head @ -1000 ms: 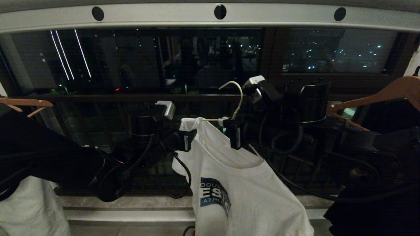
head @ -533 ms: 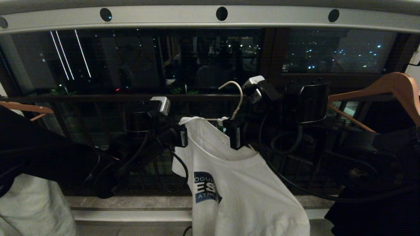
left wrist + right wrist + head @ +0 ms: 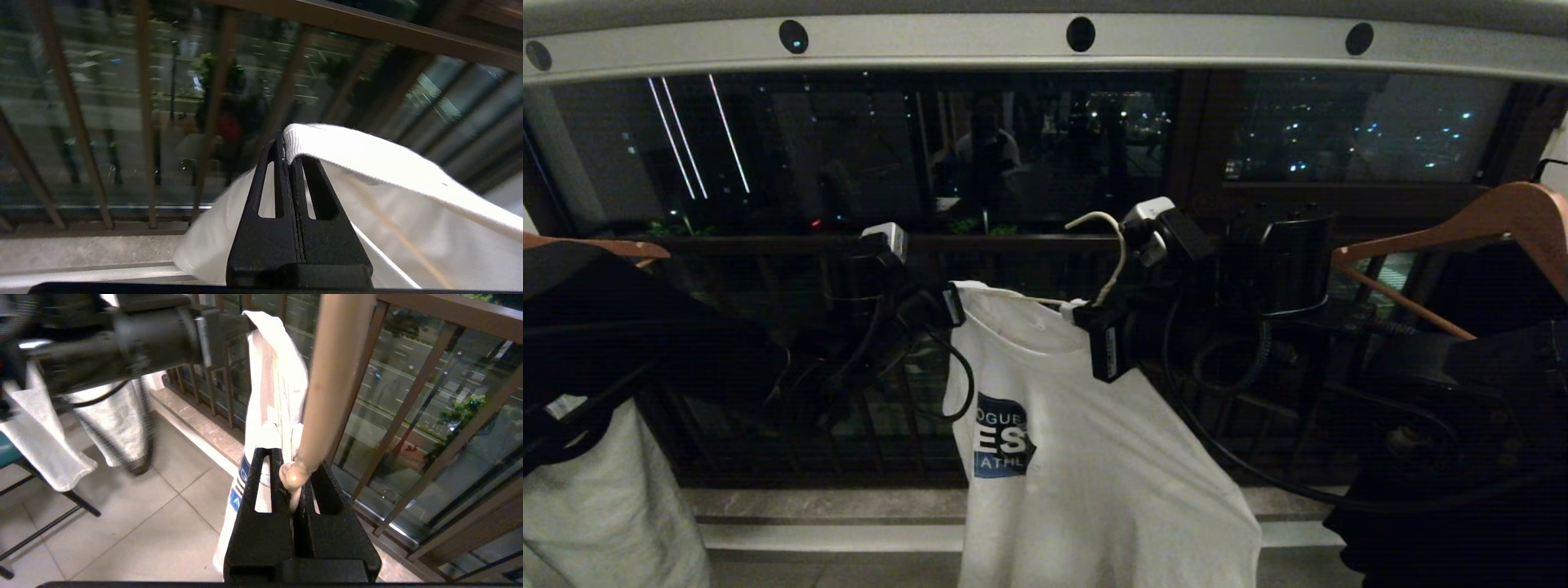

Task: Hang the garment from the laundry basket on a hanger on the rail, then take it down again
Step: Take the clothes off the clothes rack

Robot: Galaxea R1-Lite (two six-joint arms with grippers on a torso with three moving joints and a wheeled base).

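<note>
With the right gripper (image 3: 1104, 347) clamped on the thin white wire hanger (image 3: 1109, 253) below the pale grey holed rail (image 3: 1045, 41), and the left gripper (image 3: 288, 151) pinching the white logo T-shirt's (image 3: 1086, 482) shoulder, an uneven pull could slide the shirt off.

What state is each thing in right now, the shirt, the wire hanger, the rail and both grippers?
T-shirt: draped on the hanger, below the rail.
Wire hanger: not hooked on the rail, held up.
Rail: bare above the shirt.
Left gripper: shut on the shirt's edge.
Right gripper: shut on the hanger's neck.
</note>
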